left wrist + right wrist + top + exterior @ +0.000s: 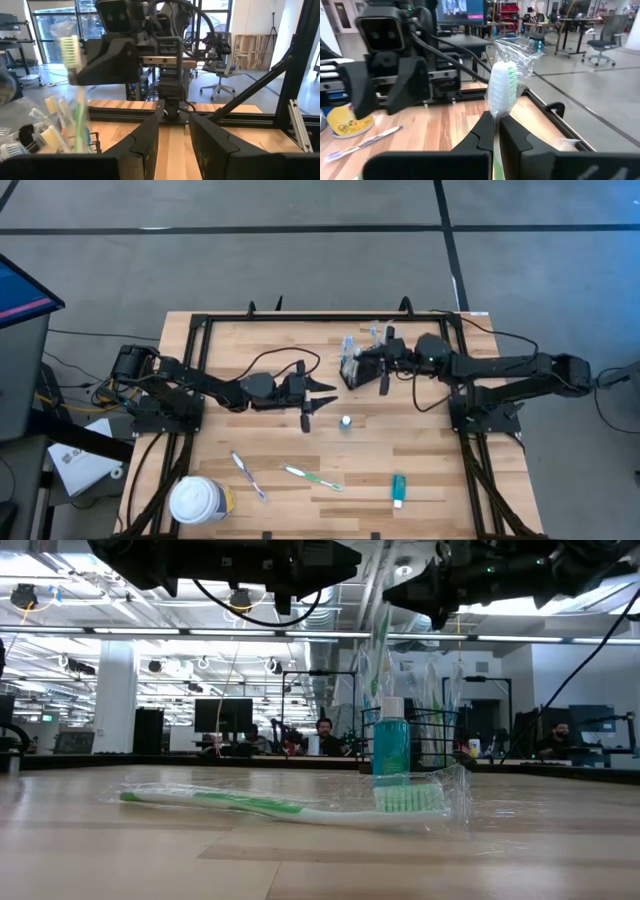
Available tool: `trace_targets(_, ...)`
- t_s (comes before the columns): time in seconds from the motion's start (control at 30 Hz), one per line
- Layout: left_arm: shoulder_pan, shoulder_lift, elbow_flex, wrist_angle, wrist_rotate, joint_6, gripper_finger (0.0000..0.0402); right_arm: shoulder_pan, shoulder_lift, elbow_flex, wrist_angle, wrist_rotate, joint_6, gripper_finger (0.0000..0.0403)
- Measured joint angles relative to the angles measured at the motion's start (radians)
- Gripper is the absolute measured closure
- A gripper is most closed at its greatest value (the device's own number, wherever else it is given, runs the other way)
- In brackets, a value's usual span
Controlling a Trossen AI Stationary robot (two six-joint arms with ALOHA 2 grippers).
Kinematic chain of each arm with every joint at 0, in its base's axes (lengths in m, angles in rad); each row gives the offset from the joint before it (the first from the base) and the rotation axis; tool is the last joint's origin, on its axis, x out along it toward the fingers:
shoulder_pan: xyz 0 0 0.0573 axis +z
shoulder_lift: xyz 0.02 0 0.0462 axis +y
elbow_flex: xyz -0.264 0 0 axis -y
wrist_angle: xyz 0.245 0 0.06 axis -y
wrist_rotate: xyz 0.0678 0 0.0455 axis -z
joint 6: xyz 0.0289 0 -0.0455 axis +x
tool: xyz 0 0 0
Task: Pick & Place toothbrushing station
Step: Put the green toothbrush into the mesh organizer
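Note:
The black wire caddy (350, 372) stands at the far middle of the table with several toothbrushes (50, 134) upright in it. My right gripper (372, 362) reaches in level from the table's right and is shut on a plastic-wrapped toothbrush (503, 82) over the caddy. My left gripper (318, 402) hangs level, left of the caddy, open with nothing between its fingers (145, 145). A small teal bottle (345, 422) stands upright on the table in front of the caddy. My right gripper pinches the wrapped toothbrush's handle (495, 116) between its two fingers, coming in level from the table's right and lying across it. The brush stands upright, its bristled head (70, 49) above the fingers. Its lower part (80, 120) reaches down among the caddy's brushes; whether it touches them I cannot tell.
On the near half of the table lie a purple toothbrush (248, 476), a wrapped green toothbrush (312, 477) and a teal tube (398, 490). A white-lidded round tub (198, 500) stands at the near left corner. A black frame (300, 317) borders the table.

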Motion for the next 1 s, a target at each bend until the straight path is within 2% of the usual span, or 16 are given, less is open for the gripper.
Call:
trace_targets(0.13, 0.000, 0.000, 0.000, -0.003, 0.000, 0.000, 0.0298, -0.015, -0.005, 0.005, -0.023, 0.000, 0.000, 0.0403)
trace_targets(0.47, 0.000, 0.000, 0.000, -0.012, -0.001, 0.000, 0.0298, -0.043, -0.129, 0.006, -0.162, 0.000, 0.003, 0.0403)
trace_targets(1.0, 0.000, 0.001, 0.000, -0.013, -0.004, 0.000, 0.0298, -0.033, -0.042, 0.003, -0.163, 0.000, 0.001, 0.0403)
